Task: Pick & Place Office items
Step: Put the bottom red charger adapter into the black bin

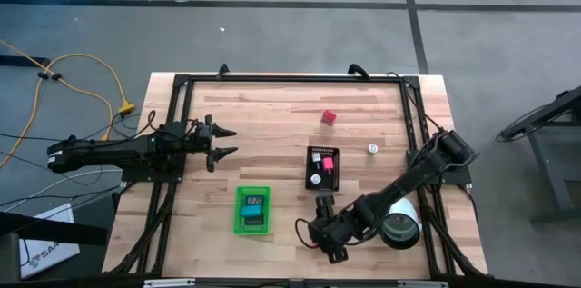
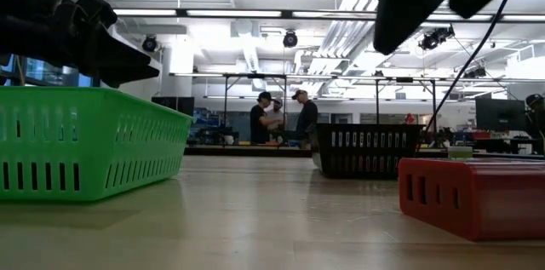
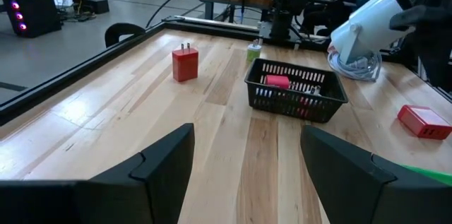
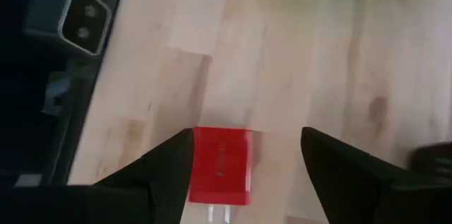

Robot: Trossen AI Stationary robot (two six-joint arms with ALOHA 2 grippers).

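A red block-like charger lies flat on the wood near the table's near edge, its prongs toward the wrist camera; it also shows in the low view. My right gripper hangs open above it, one finger to each side, clear of it; in the high view this gripper hides the charger. My left gripper waits open over the table's left part, pointing right. A second red block and a small white piece rest on the far half.
A black tray at mid-table holds a pink piece and white pieces. A green tray to its near left holds dark pieces. A white cylinder sits beside my right forearm. A black frame rings the table. People stand far behind.
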